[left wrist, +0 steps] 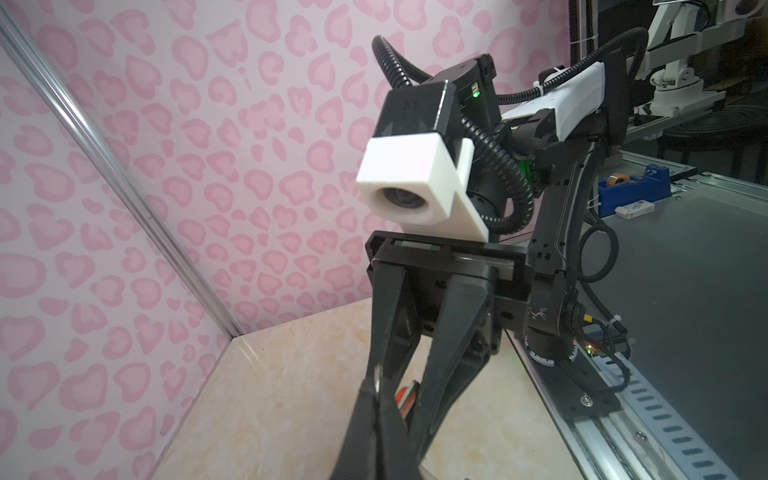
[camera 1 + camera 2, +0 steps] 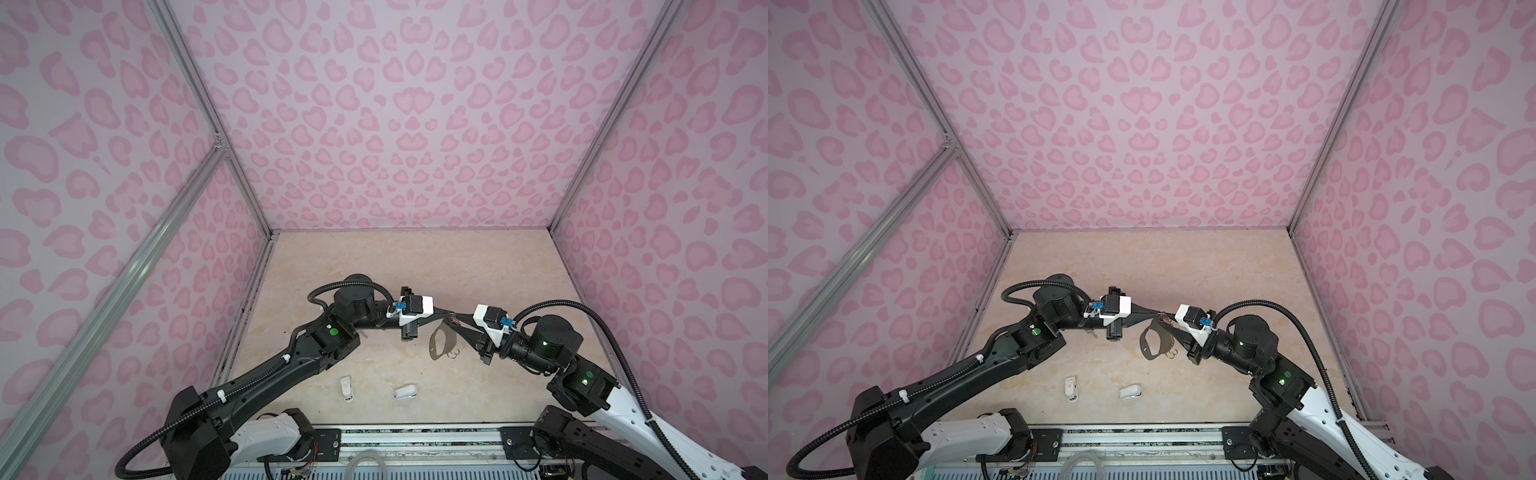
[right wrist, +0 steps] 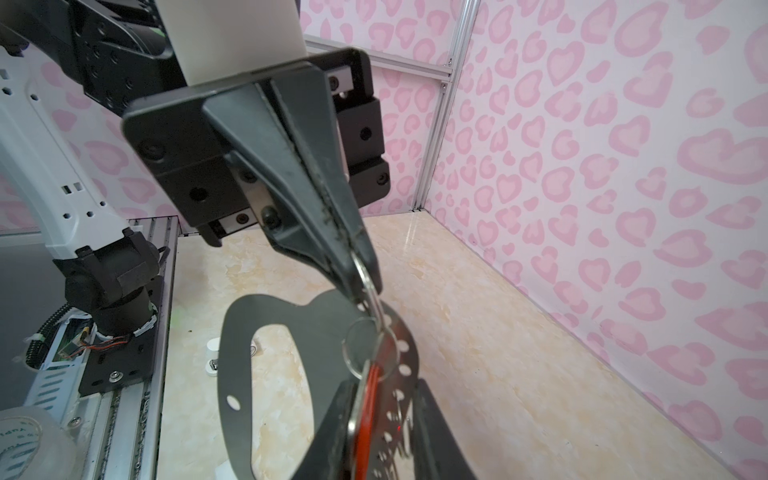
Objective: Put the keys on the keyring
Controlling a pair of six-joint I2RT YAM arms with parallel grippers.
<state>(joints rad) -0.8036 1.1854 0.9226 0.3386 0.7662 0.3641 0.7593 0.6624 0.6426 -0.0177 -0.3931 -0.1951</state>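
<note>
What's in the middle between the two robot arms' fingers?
The right wrist view shows it: the left fingers pinch a wire ring, the grey keyring hangs from it, and the orange key sits between the right fingers.

- Stereo head: mounted high above the arm bases at 6 o'clock. It faces down and toward the back wall (image 2: 395,124) at 12 o'clock. Range is long; both top views take in the whole table (image 2: 415,257) and both arms, with near-identical coverage.
- Left wrist camera: sits well above the table and faces about 3 o'clock. It is close on the right gripper (image 1: 401,395), and the opposing wrist camera's lens (image 1: 401,199) looks straight back at it.
- Right wrist camera: sits well above the table and faces about 9 o'clock. It is very close on the left gripper (image 3: 365,286) and the keyring (image 3: 266,316).
- Shared ground: the two wrist views oppose each other across the mid-table spot where the grippers meet. Both top views cover that spot too.
</note>
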